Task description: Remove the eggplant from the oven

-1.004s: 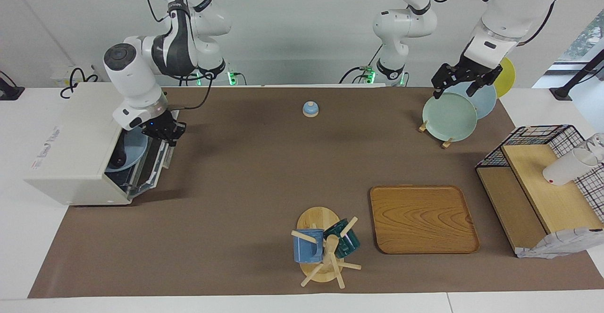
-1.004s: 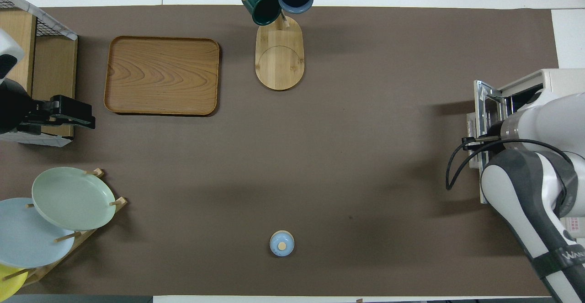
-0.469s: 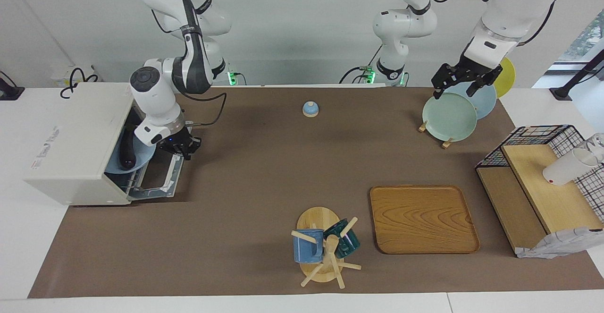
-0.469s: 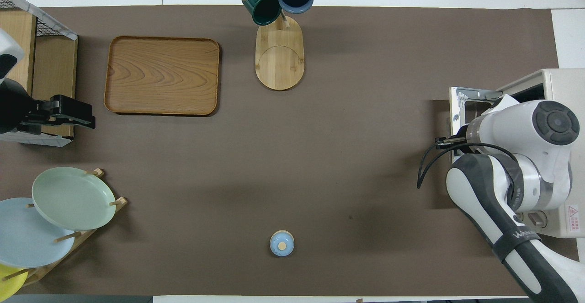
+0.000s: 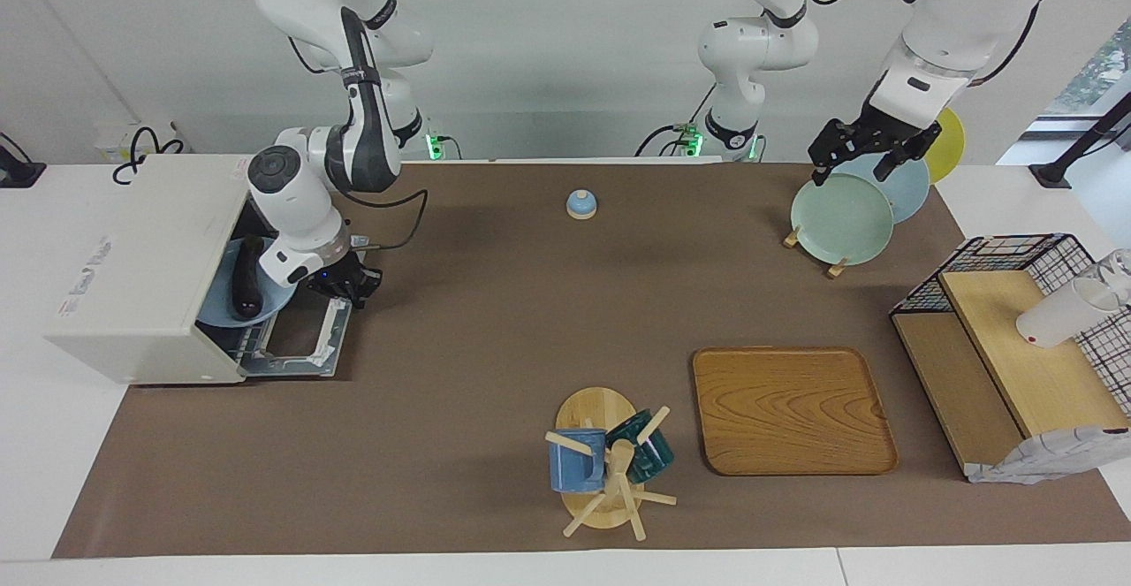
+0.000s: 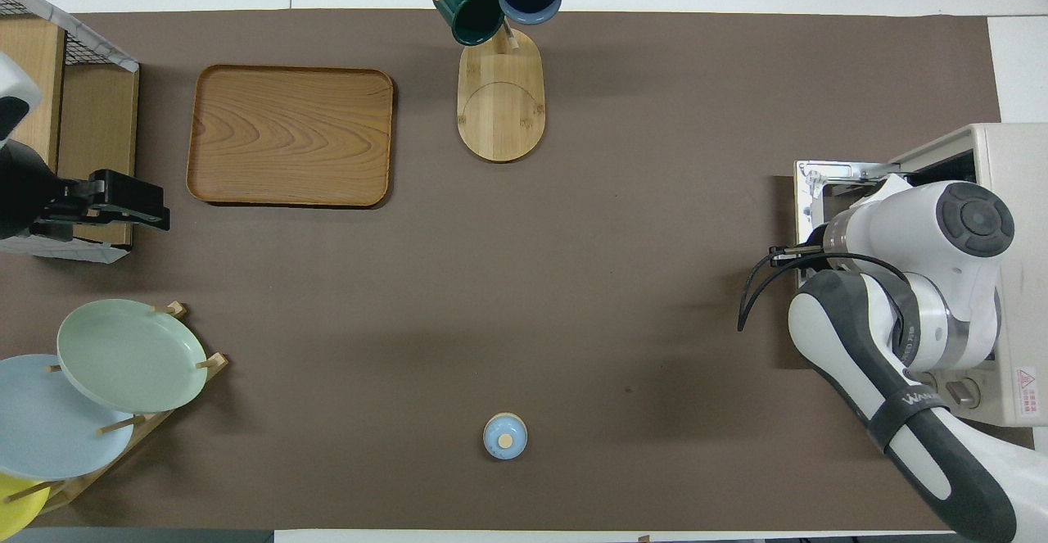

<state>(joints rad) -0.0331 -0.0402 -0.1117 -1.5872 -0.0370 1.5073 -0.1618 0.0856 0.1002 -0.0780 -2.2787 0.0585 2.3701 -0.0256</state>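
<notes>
Door of the boxy off-white toaster oven [image 5: 141,268] had dropped fully flat within a second under the right gripper [image 5: 340,284], fingers unreadable, exposing the slender dark purple eggplant [image 5: 246,282] on a pale blue plate [image 5: 219,309] inside, reachable; left gripper [image 5: 868,151] waited, spread, over plates.

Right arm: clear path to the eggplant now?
Probably yes. The oven door lies flat open, the eggplant sits exposed on a blue plate inside, and the right gripper is at the door's handle edge.

One camera looks from high across the surface [image 5: 495,321] toward the robots; another looks steeply down from above them. Both share the whole mat.
</notes>
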